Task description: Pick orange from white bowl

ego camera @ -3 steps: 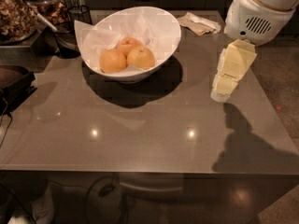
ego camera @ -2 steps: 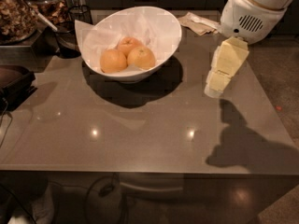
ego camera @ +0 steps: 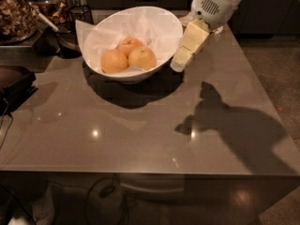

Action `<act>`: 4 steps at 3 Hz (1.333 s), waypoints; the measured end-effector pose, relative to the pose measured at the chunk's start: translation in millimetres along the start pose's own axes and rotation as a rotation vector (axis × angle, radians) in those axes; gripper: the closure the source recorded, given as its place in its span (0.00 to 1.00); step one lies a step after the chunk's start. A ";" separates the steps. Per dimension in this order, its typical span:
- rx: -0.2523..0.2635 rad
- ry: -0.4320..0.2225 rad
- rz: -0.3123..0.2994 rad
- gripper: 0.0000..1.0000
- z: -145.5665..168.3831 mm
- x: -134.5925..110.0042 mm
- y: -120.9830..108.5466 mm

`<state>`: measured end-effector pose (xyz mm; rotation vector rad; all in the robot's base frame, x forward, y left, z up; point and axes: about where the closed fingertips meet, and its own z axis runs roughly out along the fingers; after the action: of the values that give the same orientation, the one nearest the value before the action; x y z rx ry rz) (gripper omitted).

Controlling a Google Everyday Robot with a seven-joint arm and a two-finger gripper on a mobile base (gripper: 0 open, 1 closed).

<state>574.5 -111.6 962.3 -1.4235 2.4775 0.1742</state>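
a large, glossy white bowl [ego camera: 174,26] with a slanted rim, lined with crumpled white paper [ego camera: 90,32], sits toward the back of a smooth grey tabletop [ego camera: 140,139]. in it lie three round, pale yellow-orange oranges, bunched together and touching: one front left [ego camera: 114,61], one front right [ego camera: 142,57], one behind them [ego camera: 130,44]. the cream-coloured two-finger gripper [ego camera: 178,65] hangs outside the bowl, just beside its right wall, tilted down and to the left under the rounded white arm housing [ego camera: 215,3]. that wall stands between it and the fruit. whether it is released or clenched i cannot tell. its dark shadow [ego camera: 239,125] falls on the table to the right. at far left stand two dark glass jars [ego camera: 16,13] of brownish pieces and one flat black object [ego camera: 14,86].
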 end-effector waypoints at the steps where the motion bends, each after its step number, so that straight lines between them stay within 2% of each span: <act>1: 0.014 -0.024 -0.001 0.00 -0.6 -8.2 -3.5; 2: 0.014 -0.060 -0.015 0.00 0.8 -16.7 -6.1; 3: -0.020 -0.096 -0.044 0.00 7.3 -51.9 -2.5; 4: -0.045 -0.078 -0.090 0.00 21.0 -86.4 6.6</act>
<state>613.7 -31.7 967.7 -1.5129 2.3558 0.2633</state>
